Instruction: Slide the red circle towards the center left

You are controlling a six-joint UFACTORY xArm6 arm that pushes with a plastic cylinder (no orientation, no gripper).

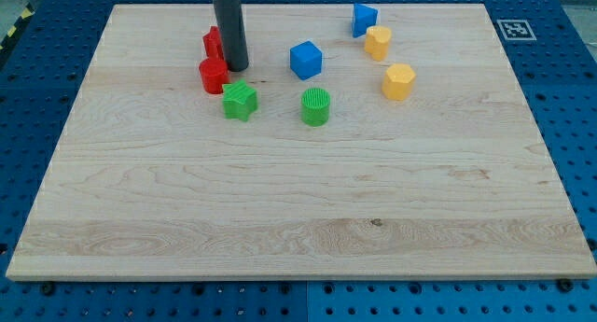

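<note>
Since the red circle looked small, light and rigid, you'd expect it to skid easily on the smooth board; push its right flank. It sat upper left, beside the green star. My tip, a bare rod gripping nothing, stood just right of it. The rod half-hid another red block, shape unclear.

The red circle is set just left of my tip; the green star is placed just below.
</note>
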